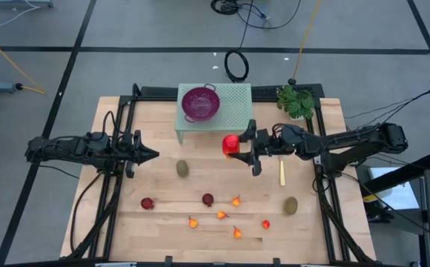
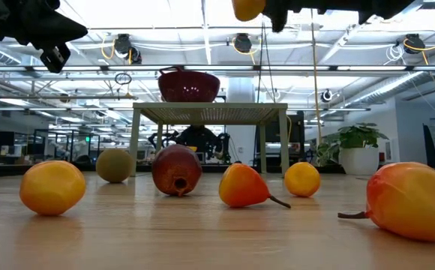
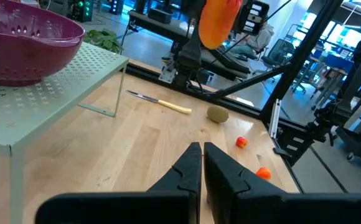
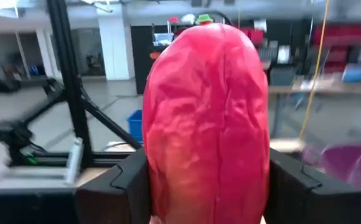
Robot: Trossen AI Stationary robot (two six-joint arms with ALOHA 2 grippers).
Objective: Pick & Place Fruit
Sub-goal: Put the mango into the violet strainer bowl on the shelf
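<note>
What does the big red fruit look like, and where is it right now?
The big red fruit is an oblong toy, red shading to orange, with a wrinkled, slightly shiny skin that looks like plastic. It stands upright between the two dark fingers of the right hand, which press on its sides. It is held up in the air, off the table, close to the green stand with the purple bowl. Nothing else touches it.

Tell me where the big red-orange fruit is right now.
In the high view the red-orange fruit is held up off the table in the right gripper, just right of centre, beside the front right corner of the green perforated stand carrying the purple bowl.
</note>
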